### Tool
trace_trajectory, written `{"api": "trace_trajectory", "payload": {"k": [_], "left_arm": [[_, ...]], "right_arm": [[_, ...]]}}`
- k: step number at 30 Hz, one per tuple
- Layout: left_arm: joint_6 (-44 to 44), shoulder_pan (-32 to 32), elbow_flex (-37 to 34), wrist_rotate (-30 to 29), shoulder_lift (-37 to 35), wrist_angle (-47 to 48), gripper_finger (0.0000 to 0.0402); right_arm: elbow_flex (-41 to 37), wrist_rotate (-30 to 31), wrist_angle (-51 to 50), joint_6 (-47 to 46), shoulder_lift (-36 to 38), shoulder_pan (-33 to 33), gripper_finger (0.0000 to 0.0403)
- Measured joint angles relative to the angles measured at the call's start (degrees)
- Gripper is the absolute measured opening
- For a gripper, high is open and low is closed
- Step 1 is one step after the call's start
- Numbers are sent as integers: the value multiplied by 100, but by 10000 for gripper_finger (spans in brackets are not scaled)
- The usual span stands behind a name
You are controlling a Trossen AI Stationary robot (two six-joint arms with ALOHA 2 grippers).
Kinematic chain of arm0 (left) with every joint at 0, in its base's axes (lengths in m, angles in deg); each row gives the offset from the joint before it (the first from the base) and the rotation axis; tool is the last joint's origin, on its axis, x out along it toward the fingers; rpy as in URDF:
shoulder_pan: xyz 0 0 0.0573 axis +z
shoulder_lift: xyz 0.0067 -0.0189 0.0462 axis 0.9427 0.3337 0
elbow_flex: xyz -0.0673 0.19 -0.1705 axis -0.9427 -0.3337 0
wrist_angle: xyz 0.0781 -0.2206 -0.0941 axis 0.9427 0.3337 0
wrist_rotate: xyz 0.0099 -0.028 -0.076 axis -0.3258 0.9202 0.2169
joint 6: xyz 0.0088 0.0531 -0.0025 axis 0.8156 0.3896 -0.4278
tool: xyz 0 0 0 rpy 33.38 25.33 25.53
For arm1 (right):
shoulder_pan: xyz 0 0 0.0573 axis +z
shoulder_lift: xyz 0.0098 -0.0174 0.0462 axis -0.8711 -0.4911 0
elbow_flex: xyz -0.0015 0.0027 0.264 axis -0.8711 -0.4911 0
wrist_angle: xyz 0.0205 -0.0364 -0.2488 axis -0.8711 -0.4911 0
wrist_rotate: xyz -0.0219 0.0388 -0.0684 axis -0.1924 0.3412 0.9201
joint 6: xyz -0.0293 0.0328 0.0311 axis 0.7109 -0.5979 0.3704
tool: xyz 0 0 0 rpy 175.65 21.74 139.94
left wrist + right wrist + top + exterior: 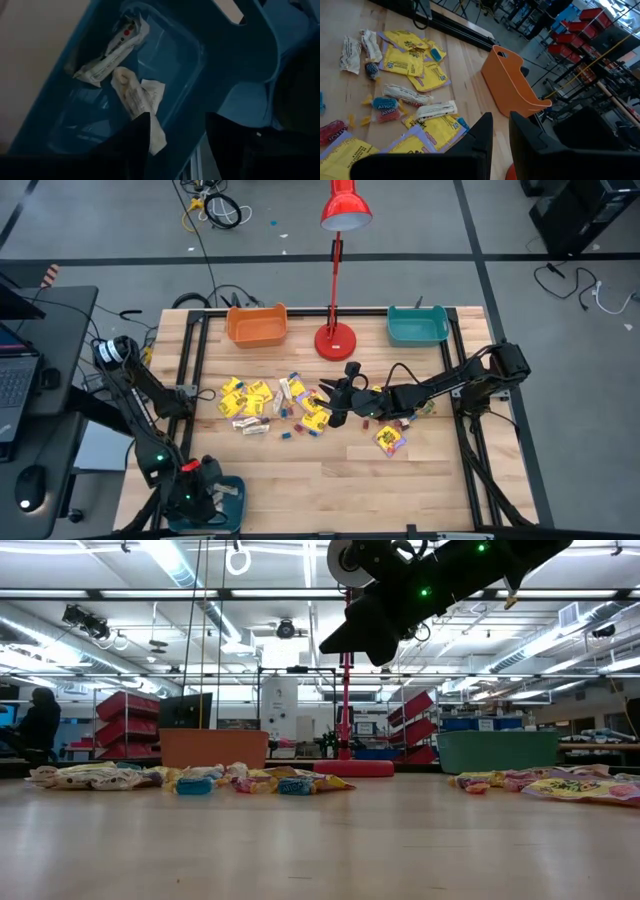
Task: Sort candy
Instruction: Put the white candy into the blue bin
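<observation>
**Over the near-left bin, jaws apart**

Down at the table's seven o'clock corner, the left gripper [175, 145] hangs over a dark teal bin [232, 498], its fingers [135, 140] spread apart with nothing between them. At least three pale wrapped bars [137, 100] lie loose on the bin's floor, one straight, one crumpled just beside it. That arm folds back on itself from its base at nine o'clock.

Toward the middle of the wooden table [300, 480], the candy [262, 402] is scattered: at least six yellow packets, with a few pale bars and small blue and red pieces among them. One more yellow packet [390, 440] lies apart at five o'clock of centre.

From three o'clock the right arm stretches low across the board, and the right gripper [335, 402] hovers above the pile's edge, fingers narrowly parted, empty.

Farthest off, at twelve o'clock, stand an orange bin [257, 326], a red lamp [337, 330] and a second teal bin [417, 326].
</observation>
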Motion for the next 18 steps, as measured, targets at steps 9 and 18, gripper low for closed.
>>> {"api": "trace_trajectory", "payload": {"k": [9,18], "left_arm": [[5,0,0,169,0,-259,193],[5,0,0,320,82,-658,153]], "right_arm": [[0,1,0,-2,0,-2,50],[0,2,0,-153,0,-2,50]]}}
